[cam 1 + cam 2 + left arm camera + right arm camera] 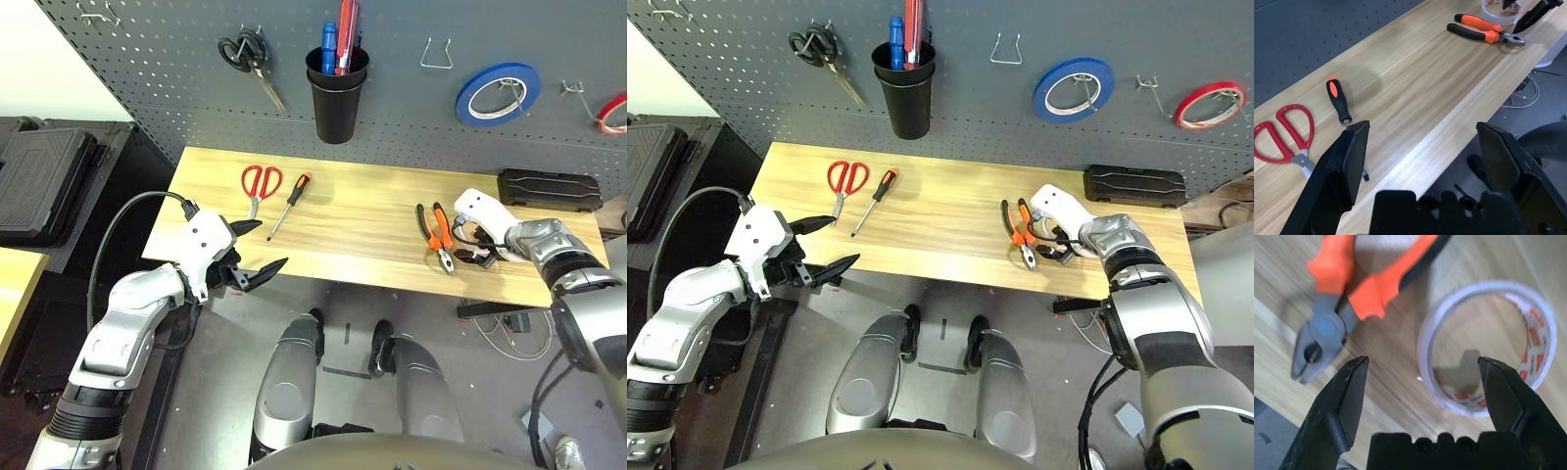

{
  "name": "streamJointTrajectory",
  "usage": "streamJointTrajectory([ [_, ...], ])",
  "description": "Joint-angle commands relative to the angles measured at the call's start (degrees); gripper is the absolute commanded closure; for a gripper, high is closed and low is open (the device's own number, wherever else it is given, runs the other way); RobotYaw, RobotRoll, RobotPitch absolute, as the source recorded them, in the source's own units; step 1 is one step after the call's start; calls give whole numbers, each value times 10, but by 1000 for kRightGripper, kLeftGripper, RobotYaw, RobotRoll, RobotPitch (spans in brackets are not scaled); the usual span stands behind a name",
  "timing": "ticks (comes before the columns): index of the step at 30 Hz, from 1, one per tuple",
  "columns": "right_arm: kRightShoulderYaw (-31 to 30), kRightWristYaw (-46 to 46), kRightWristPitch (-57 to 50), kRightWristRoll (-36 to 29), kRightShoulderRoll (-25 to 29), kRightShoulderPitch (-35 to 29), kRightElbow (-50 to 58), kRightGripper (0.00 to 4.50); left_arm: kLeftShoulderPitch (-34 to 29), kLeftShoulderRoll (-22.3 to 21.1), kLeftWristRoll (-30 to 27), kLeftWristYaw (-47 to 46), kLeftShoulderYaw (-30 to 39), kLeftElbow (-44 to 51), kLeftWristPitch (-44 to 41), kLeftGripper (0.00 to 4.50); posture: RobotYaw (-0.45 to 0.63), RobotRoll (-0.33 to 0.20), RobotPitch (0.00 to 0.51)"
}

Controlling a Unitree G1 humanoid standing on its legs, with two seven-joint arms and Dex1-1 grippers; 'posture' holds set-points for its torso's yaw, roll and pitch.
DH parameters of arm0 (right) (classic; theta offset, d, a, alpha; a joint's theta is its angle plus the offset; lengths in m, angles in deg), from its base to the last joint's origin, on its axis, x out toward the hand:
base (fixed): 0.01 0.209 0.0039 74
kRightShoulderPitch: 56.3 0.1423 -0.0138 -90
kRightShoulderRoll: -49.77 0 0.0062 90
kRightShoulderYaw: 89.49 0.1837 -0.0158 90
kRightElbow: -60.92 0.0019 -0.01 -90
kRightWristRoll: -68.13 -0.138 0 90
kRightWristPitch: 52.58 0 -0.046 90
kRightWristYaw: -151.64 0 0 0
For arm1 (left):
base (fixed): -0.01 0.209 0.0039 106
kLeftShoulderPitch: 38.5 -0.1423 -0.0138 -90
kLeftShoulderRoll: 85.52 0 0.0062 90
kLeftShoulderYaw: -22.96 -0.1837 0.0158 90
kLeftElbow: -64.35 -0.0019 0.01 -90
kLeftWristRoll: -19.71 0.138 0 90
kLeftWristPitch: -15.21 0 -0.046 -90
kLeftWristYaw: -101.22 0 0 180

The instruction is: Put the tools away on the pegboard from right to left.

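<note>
On the wooden bench (372, 220) lie four tools. Near the right end sits the cream-white tape roll (1488, 350), lying flat, with the orange-and-black pliers (436, 233) just beside it on its left. Over at the left end lie the red-handled scissors (259, 186), and the orange-and-black screwdriver (289, 204) is just to their right.

Behind the bench stands the dark grey pegboard (411, 108) (it has lots of little holes). A black cup (337, 93) with pens in it hangs on it. Black scissors (251, 61) hang to the left of the cup. A blue tape roll (496, 93) hangs on the right part, and a red tape roll (1209, 104) hangs further right. A bare wire hook (436, 55) sticks out between the cup and the blue roll.

The right hand (1422, 391) points down at the tape roll. Its two fingers are spread wide and hold nothing. One finger (1344, 396) is outside the ring, and the other is over the ring's hole.

The left hand (257, 253) hangs off the front left corner of the bench, wide open too, with nothing in it.
</note>
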Motion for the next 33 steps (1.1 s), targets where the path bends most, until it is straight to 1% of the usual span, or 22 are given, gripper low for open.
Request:
streamJointTrajectory([
  [1, 8, -1, -5, -5, 13, -14, -9, 0, -6, -4, 1, 7, -9, 3, -6, 34, 393, 0, 293],
  [9, -4, 0, -17, 6, -4, -29, -13, 0, -8, -8, -1, 10, -6, 11, -14, 34, 403, 0, 299],
  [11, -5, -1, -22, 7, -9, -32, -14, 388, -13, -11, -2, 10, -2, 15, -16, 0, 413, 0, 302],
  [12, -6, -2, -23, 7, -10, -33, -14, 637, -14, -12, -3, 10, -1, 17, -17, 0, 413, 0, 302],
  [14, -6, -6, -26, 8, -10, -35, -14, 1352, -18, -14, -4, 10, 1, 21, -19, 0, 419, 0, 303],
  [16, -6, -14, -28, 9, -9, -38, -14, 2105, -23, -16, -5, 9, 3, 25, -21, 0, 421, 0, 302],
  [20, -7, -21, -30, 11, -7, -44, -14, 3765, -25, -18, -6, 6, 4, 28, -23, 0, 421, 0, 300],
  [22, -10, -26, -29, 13, -4, -48, -13, 4466, -24, -17, -6, 6, 4, 27, -24, 0, 420, 0, 298],
  [29, -5, -59, -1, 11, 16, -70, 2, 4466, -22, -14, -11, 9, 8, 26, -10, 0, 413, 0, 292],
  [33, 3, -82, 19, 3, 27, -87, 11, 4466, -21, -4, -19, 11, 7, 27, 3, 0, 402, 0, 284],
])
